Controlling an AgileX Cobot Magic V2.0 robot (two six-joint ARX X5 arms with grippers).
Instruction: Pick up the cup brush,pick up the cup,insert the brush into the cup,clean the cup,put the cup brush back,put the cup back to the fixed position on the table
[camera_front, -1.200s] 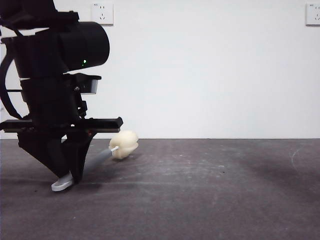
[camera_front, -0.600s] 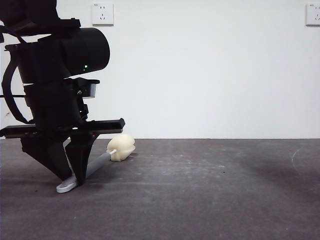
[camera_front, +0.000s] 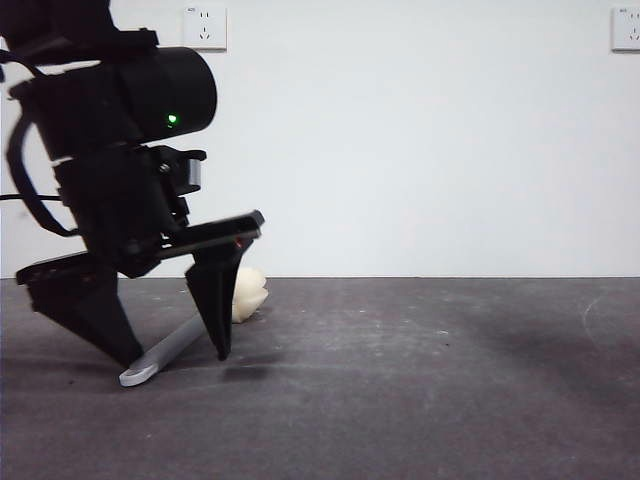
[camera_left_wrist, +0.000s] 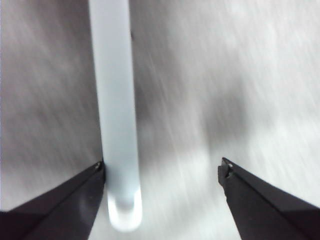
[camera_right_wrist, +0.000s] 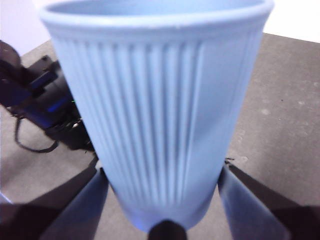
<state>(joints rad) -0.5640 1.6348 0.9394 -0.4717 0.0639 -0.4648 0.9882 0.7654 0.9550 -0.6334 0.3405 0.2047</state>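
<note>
Left gripper (camera_front: 170, 345) is sitting low over the table (camera_front: 420, 380), jaws spread wide, both tips at or just above the surface; contact is not resolvable. It is gripping nothing. The cup brush (camera_front: 175, 345) is lying on the table between the jaws, slanting up from its looped end near one tip to the cream sponge head (camera_front: 248, 290) behind the other tip.

In the left wrist view the brush handle (camera_left_wrist: 116, 115) is running right alongside one jaw's inner edge, touching or nearly so, with clear table open between it and the opposite jaw. The rounded handle end is lying about level with the jaw tips. That view is motion-blurred.

Right gripper (camera_right_wrist: 165, 200) is holding the cup (camera_right_wrist: 160, 110), jaws closed against its lower ribbed wall on both sides, rim pointing away from the wrist, cup upright in the grip. The cup and this gripper are showing in the right wrist view only.

In the front view, the table beyond the sponge head is reading as open, out to the far edge.
</note>
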